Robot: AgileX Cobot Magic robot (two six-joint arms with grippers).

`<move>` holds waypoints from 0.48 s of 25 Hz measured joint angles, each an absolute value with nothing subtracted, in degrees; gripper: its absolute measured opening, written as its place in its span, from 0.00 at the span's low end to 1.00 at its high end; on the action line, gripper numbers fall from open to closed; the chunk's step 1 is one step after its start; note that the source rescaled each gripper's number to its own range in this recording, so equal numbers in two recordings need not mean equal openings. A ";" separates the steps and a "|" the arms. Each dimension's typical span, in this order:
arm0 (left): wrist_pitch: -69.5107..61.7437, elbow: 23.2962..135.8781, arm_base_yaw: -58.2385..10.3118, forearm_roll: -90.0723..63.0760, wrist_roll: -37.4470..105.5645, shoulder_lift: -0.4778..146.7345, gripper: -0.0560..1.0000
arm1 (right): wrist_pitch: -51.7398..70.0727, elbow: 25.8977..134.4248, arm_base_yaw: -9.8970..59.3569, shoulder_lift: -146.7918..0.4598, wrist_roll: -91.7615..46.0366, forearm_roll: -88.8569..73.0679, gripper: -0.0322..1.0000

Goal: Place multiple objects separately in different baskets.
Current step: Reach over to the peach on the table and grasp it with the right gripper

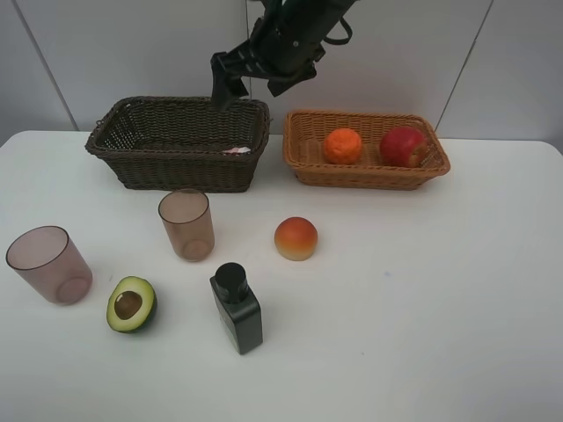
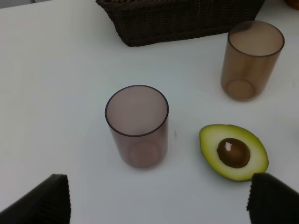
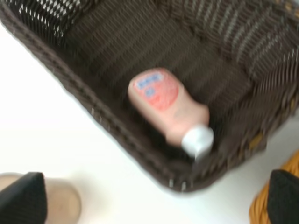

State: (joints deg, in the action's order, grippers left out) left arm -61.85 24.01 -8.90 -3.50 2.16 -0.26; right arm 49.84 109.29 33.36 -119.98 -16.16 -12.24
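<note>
While the dark brown deep wicker basket (image 1: 176, 167) holds only the pink white-capped bottle (image 3: 170, 109) lying on its side, five things sit unsorted on the white table (image 1: 440, 308).
Light orange-tan shallow wicker basket (image 1: 365, 176) has the red apple (image 1: 403, 146) and orange tangerine (image 1: 342, 146). Right gripper (image 1: 225, 86) hangs over the dark basket, jaws spread, empty. Left gripper (image 2: 159, 203) also spread and empty. A translucent brownish-pink cup (image 2: 137, 126) stands upright straight ahead of it, and the halved green avocado (image 2: 233, 151) is just beside that. My call: the orange-yellow peach goes first, with the right arm, while the left stays still. Both cups and the black square bottle (image 1: 237, 308) wait.
</note>
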 joint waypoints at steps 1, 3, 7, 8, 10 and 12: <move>-61.85 24.01 -8.90 -3.50 2.16 -0.26 1.00 | 49.85 107.49 33.36 -118.95 -15.35 -12.01 0.99; -61.85 24.01 -8.90 -3.50 2.16 -0.26 1.00 | 49.60 103.78 33.36 -117.11 -14.39 -11.56 0.99; -61.85 24.01 -8.90 -3.50 2.16 -0.26 1.00 | 47.45 95.92 33.36 -113.95 -13.85 -11.18 0.99; -61.85 24.01 -8.90 -3.50 2.16 -0.26 1.00 | 46.84 93.98 33.36 -113.23 -13.85 -11.13 0.99; -61.85 24.01 -8.90 -3.50 2.16 -0.26 1.00 | 45.51 90.29 33.36 -112.05 -13.72 -11.06 0.99; -61.85 24.01 -8.90 -3.50 2.16 -0.26 1.00 | 44.30 87.38 33.36 -111.18 -13.68 -11.06 0.99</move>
